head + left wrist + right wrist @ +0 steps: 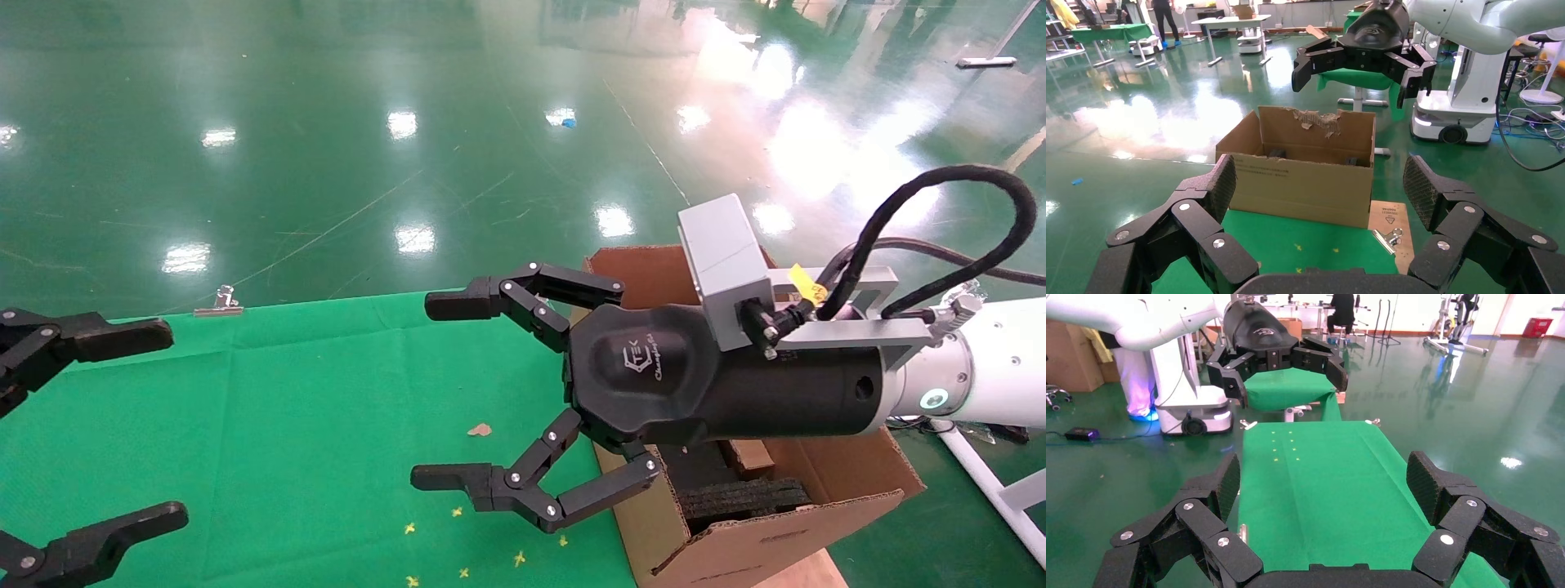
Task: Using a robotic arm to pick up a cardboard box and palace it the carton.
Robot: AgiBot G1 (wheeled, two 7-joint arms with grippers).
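Right arm's fingers (445,392) spread wide, empty, just beside the carton (825,482).

The robotic arm (993,367), fingers spread, hovers over the table's right edge; the carton (850,482) stands open beside it.

- A table covered in a green cloth (310,425); the cloth is creased in straight fold lines
- A small brown scrap (480,429) lies near the middle of the cloth
- Small yellow marks (458,543) dot the near part of the cloth
- A metal binder clip (221,304) sits at the far edge; another clip (1389,237) sits by the bare wood corner (1392,220)
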